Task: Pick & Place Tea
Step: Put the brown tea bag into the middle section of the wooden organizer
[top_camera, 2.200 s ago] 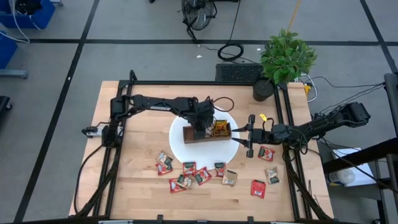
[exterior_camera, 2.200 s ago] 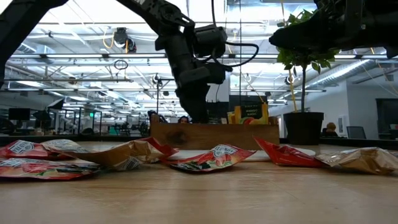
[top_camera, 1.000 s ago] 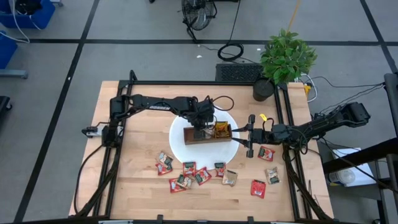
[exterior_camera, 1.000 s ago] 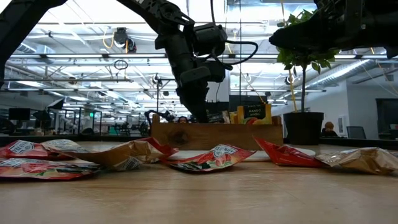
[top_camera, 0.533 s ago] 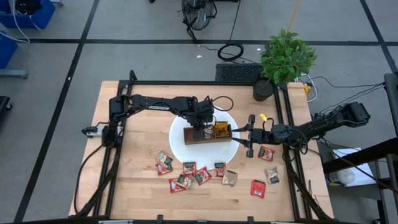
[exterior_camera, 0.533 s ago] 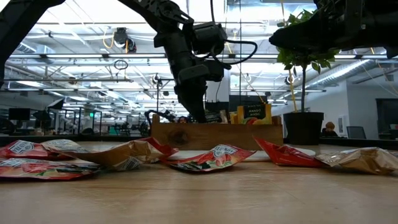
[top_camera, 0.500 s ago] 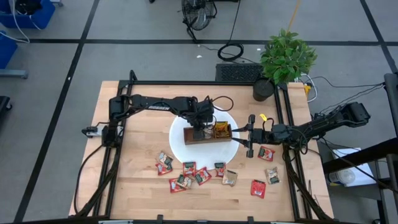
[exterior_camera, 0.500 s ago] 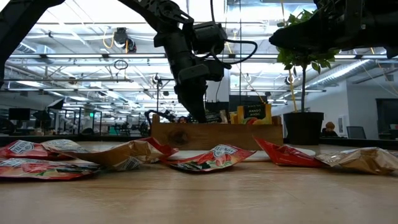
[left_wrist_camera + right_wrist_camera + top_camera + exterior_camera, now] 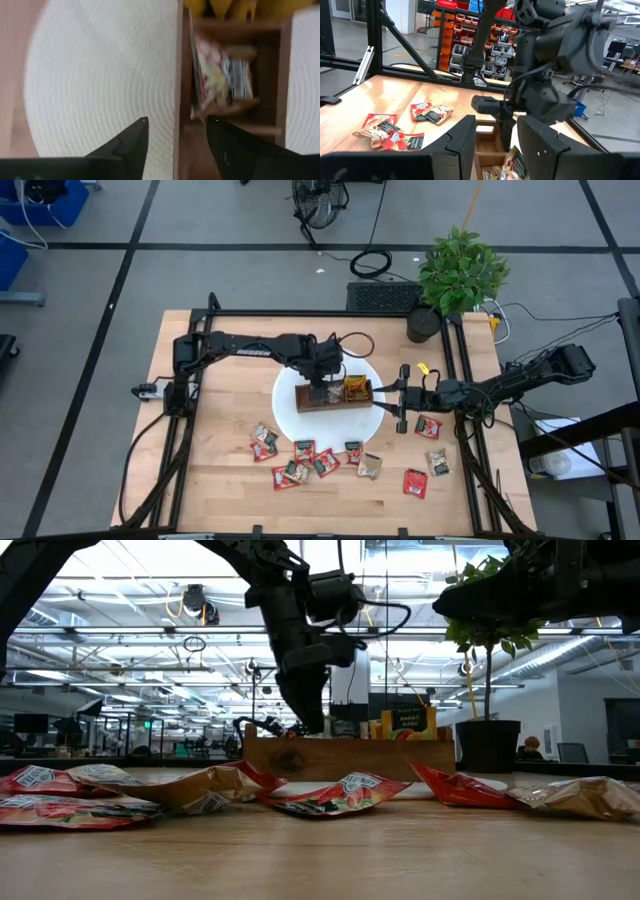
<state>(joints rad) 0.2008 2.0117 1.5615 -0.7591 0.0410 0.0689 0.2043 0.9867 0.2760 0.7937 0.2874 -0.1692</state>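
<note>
Wrist camera of the left arm showed what the overhead view hid: a tan sachet [image 9: 222, 75] lay loose in the middle compartment of the wooden tray [image 9: 181, 95], with the left gripper [image 9: 176, 131] above it, fingers spread and holding nothing. From overhead the left gripper [image 9: 321, 387] sat over the tray [image 9: 304, 402], which rested on a round white mat [image 9: 287, 418]; yellow sachets [image 9: 355, 388] filled the compartment at the tray's right end. Low view added that these yellow packets [image 9: 402, 721] stood upright above the tray wall [image 9: 340, 757].

Count on the bare tabletop [image 9: 225, 405]: about seven sachets in the cluster [image 9: 301, 459] in front of the mat, and three more [image 9: 427, 452] to the right; overlap made the count uncertain.

Right gripper [image 9: 402, 400] hovered at the mat's right edge, fingers partly open and empty in its own wrist view [image 9: 497, 142].

Against half a second earlier, the left gripper stood at about the same height over the tray in the low view and was still open.
</note>
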